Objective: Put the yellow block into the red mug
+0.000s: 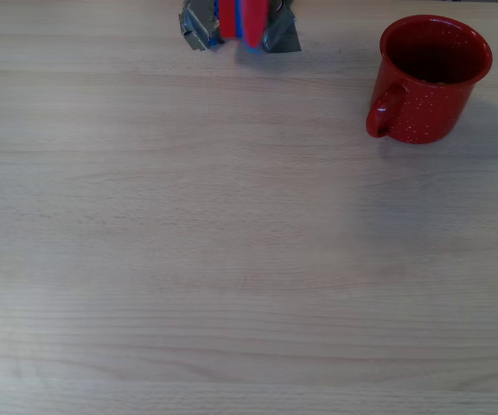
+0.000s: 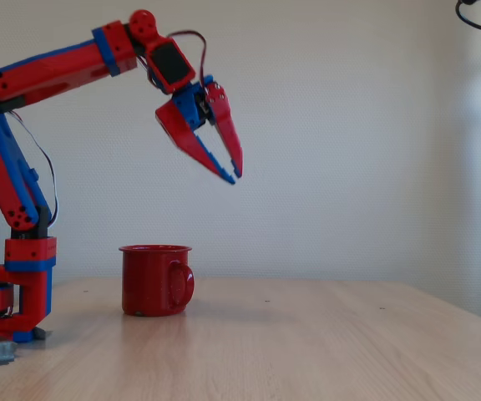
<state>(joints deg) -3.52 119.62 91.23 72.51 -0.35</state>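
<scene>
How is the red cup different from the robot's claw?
The red mug stands on the table; the end effector hangs in the air, above and to the right of it in the fixed view. The mug is round with a loop handle; the end effector is two long pointed fingers. The mug is red with white speckles; the end effector is red with blue parts. Both are mostly red.

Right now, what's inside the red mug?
In the overhead view the red mug shows a dark interior with a faint yellowish spot near the bottom, too dim to identify. In the fixed view its wall hides the inside. The gripper hangs above, holding nothing visible.
</scene>
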